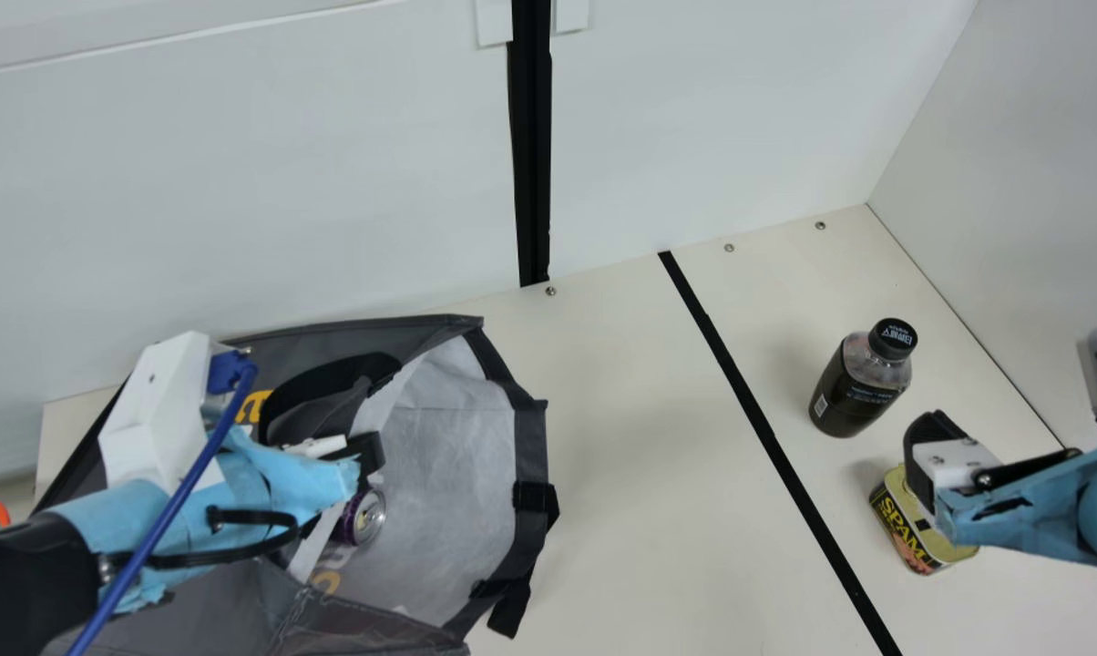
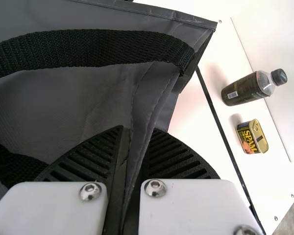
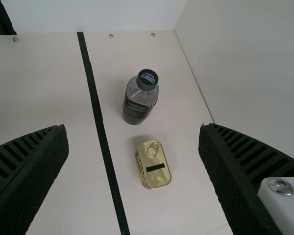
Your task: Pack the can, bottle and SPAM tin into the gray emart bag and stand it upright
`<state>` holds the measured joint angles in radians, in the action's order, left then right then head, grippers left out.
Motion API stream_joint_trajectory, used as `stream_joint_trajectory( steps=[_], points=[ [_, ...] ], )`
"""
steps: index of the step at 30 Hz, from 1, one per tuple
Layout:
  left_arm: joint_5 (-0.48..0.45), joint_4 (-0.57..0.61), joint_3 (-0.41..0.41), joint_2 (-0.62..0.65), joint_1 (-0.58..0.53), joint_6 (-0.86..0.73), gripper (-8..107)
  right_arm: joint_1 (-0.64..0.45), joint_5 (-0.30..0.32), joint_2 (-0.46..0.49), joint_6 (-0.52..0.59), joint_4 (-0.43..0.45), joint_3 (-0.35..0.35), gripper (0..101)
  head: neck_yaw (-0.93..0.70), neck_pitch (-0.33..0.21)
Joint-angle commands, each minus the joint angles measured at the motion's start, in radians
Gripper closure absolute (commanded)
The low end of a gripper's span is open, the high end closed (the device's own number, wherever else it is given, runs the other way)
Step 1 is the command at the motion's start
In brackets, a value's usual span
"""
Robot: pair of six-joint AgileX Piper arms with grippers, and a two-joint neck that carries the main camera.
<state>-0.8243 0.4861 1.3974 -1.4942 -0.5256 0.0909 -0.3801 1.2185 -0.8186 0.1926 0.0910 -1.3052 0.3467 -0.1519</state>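
your left gripper (image 1: 372, 456) has its jaws clamped on a fold of the gray emart bag (image 1: 457, 428); your right gripper (image 1: 931, 456) has its jaws wide apart, with the spam tin (image 3: 157, 169) framed beyond them in its wrist view. you'll see the tin on the table (image 1: 630, 510), pull-tab lid up, and the bottle (image 1: 858, 387) upright near it. your can (image 1: 363, 517) is inside the bag, which lies on its side with its mouth toward the black stripe (image 1: 767, 437). past that stripe are the tin and bottle. behind stands a pale wall (image 1: 330, 173).
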Motion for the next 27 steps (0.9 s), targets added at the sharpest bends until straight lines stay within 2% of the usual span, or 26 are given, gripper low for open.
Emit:
stream_joint_trajectory(
  steps=[1,14,27],
  points=[
    [0.0,0.0,0.0,0.0,0.0,0.0,107,0.009,0.001,-0.011,-0.013,0.004,-0.008,6,0.002,-0.023],
    [0.0,0.0,0.0,0.0,0.0,0.0,107,0.075,0.001,-0.101,-0.089,0.056,-0.054,6,0.002,-0.023],
    [0.0,0.0,0.0,0.0,0.0,0.0,107,0.095,0.001,-0.194,-0.112,0.082,-0.105,6,0.002,-0.023]
  ],
)
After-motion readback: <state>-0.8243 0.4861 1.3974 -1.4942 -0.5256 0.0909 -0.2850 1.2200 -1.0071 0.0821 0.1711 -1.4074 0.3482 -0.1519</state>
